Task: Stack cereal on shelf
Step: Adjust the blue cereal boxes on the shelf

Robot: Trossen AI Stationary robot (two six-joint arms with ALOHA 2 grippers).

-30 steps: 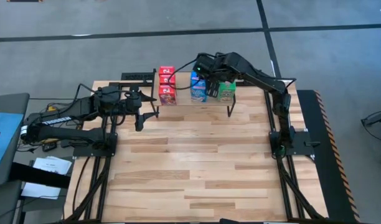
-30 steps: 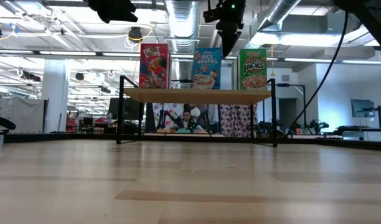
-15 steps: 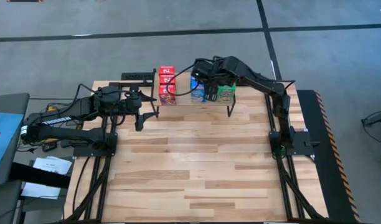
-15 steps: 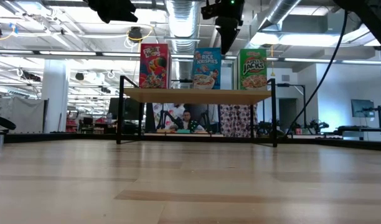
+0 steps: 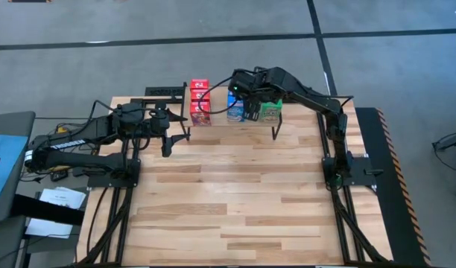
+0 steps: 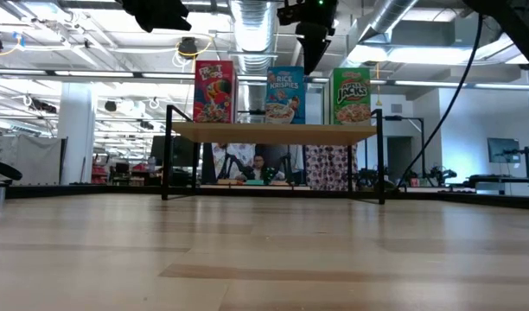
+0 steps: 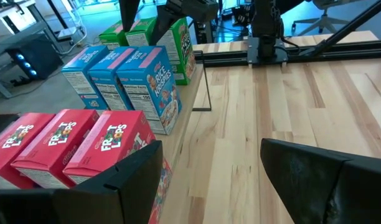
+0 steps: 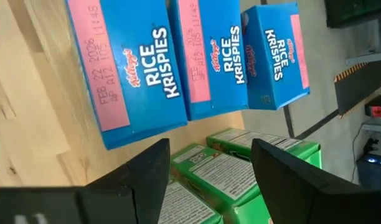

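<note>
Cereal stood in colour rows on the shelf (image 5: 213, 121).
The right gripper (image 5: 248, 106) hovered over blue boxes (image 8: 197, 59), fingers apart, empty; the left gripper (image 5: 168, 137) waited open beside the shelf.

Boxes — three red (image 7: 60, 146), three blue (image 7: 119, 84) (three green (image 7: 156, 37)).

a robotics lab: exposed ceiling ducts (image 6: 254, 26), other workstations behind, concrete floor (image 5: 213, 30).
</note>
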